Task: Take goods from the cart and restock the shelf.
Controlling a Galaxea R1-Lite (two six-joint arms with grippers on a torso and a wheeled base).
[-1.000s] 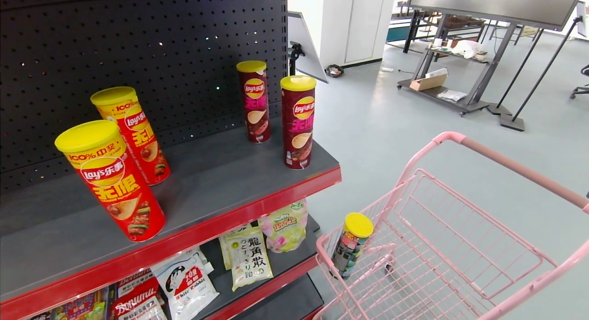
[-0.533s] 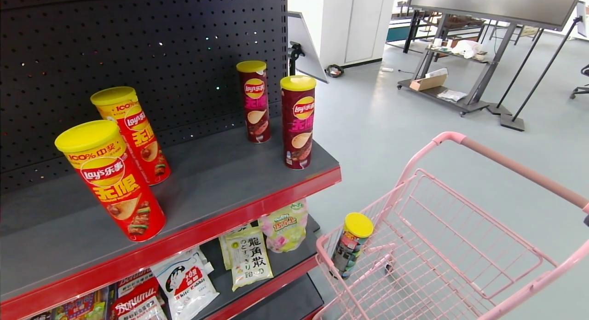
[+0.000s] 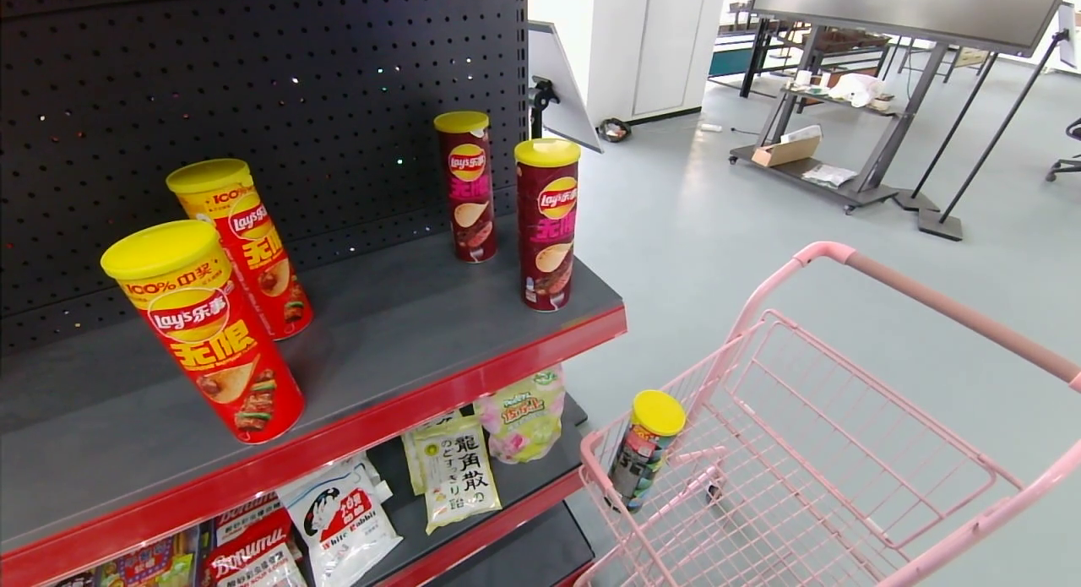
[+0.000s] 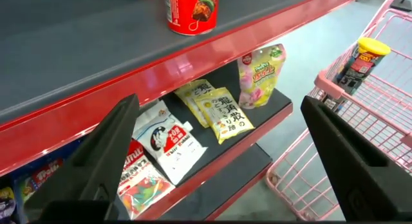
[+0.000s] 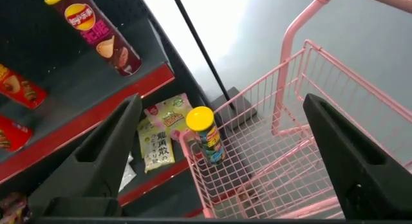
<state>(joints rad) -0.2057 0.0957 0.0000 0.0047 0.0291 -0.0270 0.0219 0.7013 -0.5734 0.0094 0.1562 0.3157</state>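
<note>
A can with a yellow lid stands upright in the pink cart's corner nearest the shelf, also seen as the can and the can. On the top shelf board stand two red cans at the left and two dark red cans at the right end. My left gripper is open, level with the shelf's red front edge, nothing between its fingers. My right gripper is open facing the cart, well back from the can and clear of it.
Snack bags hang and lie on the lower shelf boards. Between the two pairs of cans the top board is bare. A metal rack and stand poles are far back on the grey floor.
A small dark part at the head view's right edge has slipped out of the picture. Cans, cart and shelf stand as before.
</note>
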